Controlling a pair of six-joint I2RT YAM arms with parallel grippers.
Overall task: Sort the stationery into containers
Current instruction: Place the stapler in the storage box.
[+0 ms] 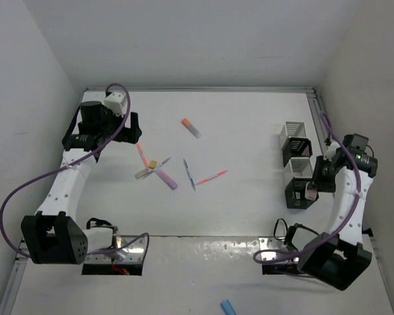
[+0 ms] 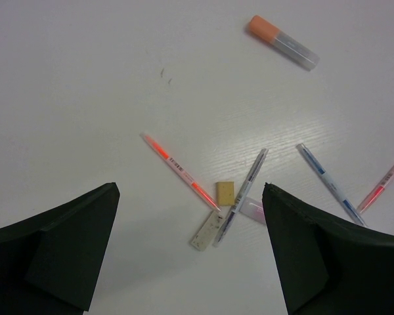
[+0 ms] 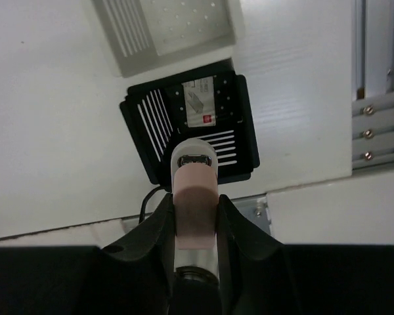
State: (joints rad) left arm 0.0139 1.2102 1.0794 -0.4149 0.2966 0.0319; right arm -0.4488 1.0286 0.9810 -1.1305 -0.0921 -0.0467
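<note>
My left end effector [image 2: 190, 262] hovers with its fingers apart. A pink pen [image 2: 180, 172], a tan eraser [image 2: 225, 193] and a blue pen [image 2: 331, 185] lie on the table [image 2: 65, 98] at its twelve o'clock, an orange marker [image 2: 282, 41] at one o'clock. My right end effector [image 3: 194, 220] is clamped on a pinkish marker [image 3: 194, 193], with the black container [image 3: 141, 125] just beyond at twelve o'clock.

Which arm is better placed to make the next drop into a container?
Right. The right gripper is shut on a pink marker poised over the black container rim; the left gripper hangs open and empty above the loose pens.
</note>
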